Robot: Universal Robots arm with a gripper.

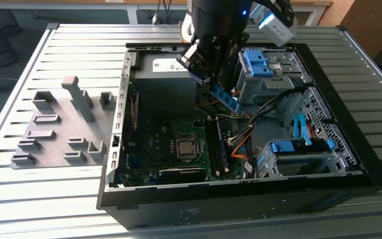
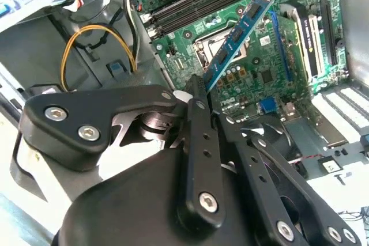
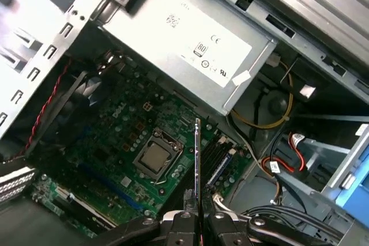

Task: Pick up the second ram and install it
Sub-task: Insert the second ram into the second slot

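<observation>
Second ram [image 2: 239, 36] is clamped edge-on by the closed end effector [image 3: 197, 214] above the motherboard [image 1: 177, 144]; it should be squared with the slots [image 2: 202, 1] at twelve o'clock.

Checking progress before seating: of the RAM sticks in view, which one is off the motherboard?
The long blue-green circuit-board RAM stick clamped edge-on in the gripper, hanging over the green motherboard; any others lie in the black slots.

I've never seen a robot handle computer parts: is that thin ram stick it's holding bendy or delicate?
Probably stiff: the ram juts straight from the gripper, held near its middle, with no visible sag. Likely light, since a pinch on its edge carries it. Probably fragile: bare chips line its face, so a knock against the case could hurt it.
</observation>
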